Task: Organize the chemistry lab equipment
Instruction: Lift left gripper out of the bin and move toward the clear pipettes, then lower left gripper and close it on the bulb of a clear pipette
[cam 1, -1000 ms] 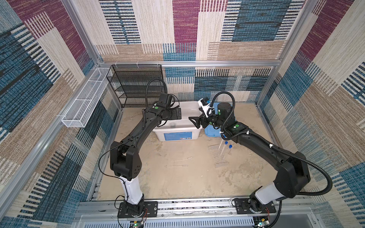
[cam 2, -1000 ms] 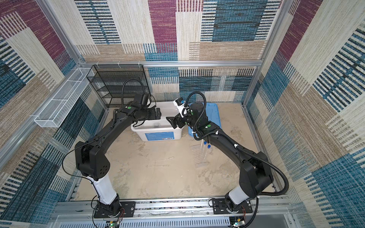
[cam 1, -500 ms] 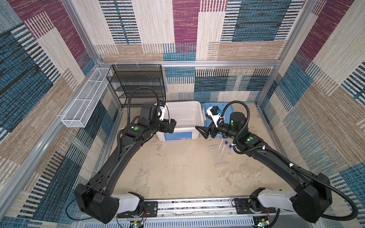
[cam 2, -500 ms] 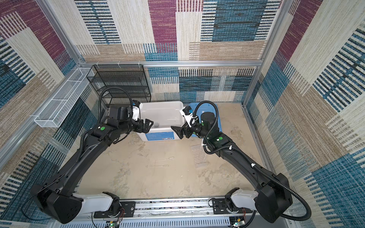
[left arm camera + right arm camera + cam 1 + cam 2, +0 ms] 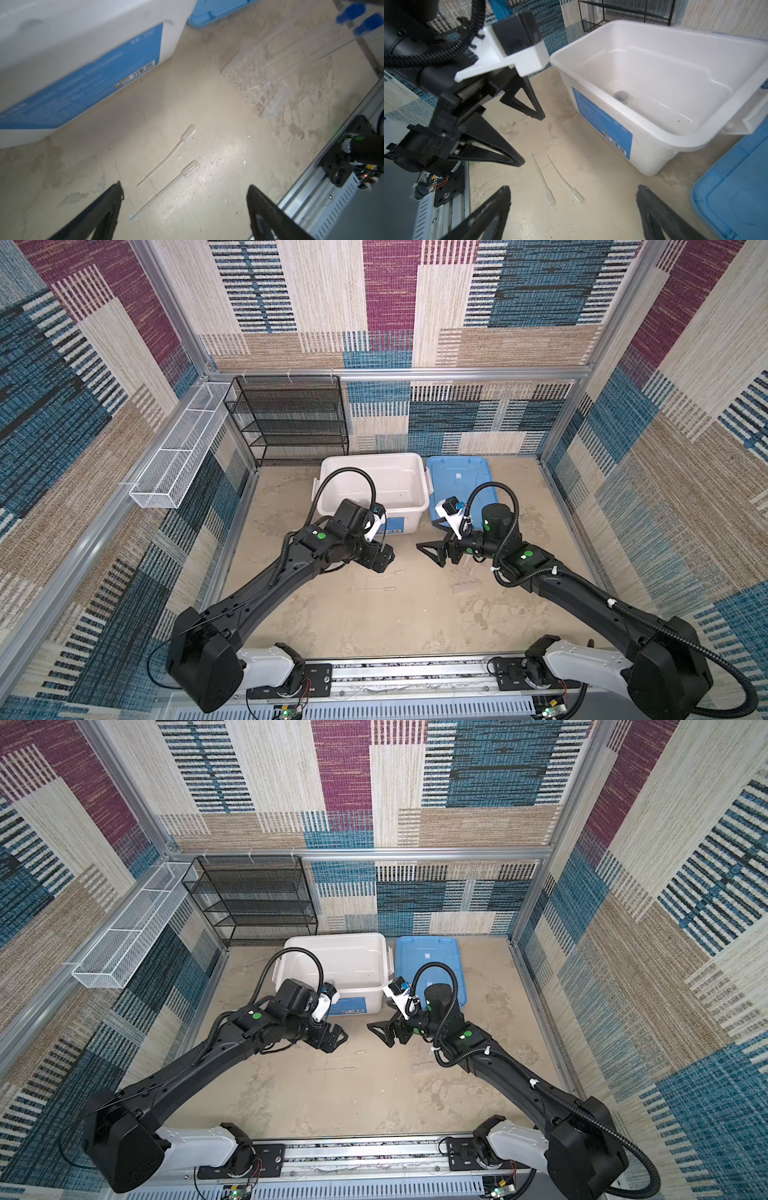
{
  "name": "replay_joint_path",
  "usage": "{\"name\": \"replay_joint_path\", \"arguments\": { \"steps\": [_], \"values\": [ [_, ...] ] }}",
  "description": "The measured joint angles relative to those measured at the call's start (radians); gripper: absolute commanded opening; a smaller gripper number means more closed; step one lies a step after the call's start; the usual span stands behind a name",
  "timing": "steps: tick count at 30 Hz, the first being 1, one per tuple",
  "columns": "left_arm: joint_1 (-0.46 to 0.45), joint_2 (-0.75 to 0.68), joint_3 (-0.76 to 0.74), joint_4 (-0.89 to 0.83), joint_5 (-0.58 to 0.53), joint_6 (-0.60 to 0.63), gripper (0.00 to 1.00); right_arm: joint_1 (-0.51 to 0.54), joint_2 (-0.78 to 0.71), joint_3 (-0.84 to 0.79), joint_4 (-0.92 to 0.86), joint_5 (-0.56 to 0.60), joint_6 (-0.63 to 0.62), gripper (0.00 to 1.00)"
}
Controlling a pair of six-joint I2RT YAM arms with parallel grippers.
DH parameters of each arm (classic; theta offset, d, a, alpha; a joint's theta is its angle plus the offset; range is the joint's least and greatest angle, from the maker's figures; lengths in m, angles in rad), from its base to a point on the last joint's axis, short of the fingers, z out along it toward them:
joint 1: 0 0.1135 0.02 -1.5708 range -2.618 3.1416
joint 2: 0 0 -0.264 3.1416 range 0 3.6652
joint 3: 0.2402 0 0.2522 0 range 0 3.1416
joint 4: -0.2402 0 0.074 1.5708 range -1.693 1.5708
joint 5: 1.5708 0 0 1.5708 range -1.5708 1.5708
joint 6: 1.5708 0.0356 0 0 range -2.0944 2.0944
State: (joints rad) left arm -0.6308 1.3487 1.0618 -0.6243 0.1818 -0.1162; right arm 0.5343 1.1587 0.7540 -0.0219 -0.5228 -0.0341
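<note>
Two thin clear pipettes [image 5: 166,158] [image 5: 166,191] lie side by side on the sandy floor in front of the white bin; both top views show them [image 5: 380,588] [image 5: 340,1068]. My left gripper [image 5: 185,186] hangs open and empty well above the floor, on the bin side of them. My right gripper [image 5: 574,188] is open and empty high up, to the right of their bulb ends [image 5: 564,179]. The two grippers face each other in both top views [image 5: 384,560] [image 5: 430,558]. A clear plastic rack [image 5: 255,83] lies on the floor with long clear tubes [image 5: 291,41], blue-capped [image 5: 351,10], leaning over it.
The open white bin [image 5: 424,489] stands at the back, its blue lid [image 5: 457,477] flat beside it. A small round grey thing [image 5: 620,95] sits on the bin's floor. A black mesh shelf [image 5: 291,418] and a white wire basket [image 5: 178,456] line the back left.
Both arms have drawn back from the bin toward the front and come down over the floor. The grippers now face each other, still open.
</note>
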Motion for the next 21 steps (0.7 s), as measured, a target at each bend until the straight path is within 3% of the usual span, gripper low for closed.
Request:
{"name": "replay_joint_path", "arguments": {
  "steps": [6,13,21],
  "values": [
    [-0.042,0.083,-0.113,0.146,0.004,-0.021,0.76,0.000,-0.007,-0.036,0.001,0.016,0.022,0.95],
    [-0.080,0.130,-0.237,0.389,-0.001,-0.045,0.71,0.000,0.003,-0.048,0.002,0.052,0.030,0.95],
    [-0.095,0.222,-0.247,0.507,-0.057,-0.042,0.66,0.000,0.020,-0.056,0.003,0.063,0.034,0.94]
  ]
}}
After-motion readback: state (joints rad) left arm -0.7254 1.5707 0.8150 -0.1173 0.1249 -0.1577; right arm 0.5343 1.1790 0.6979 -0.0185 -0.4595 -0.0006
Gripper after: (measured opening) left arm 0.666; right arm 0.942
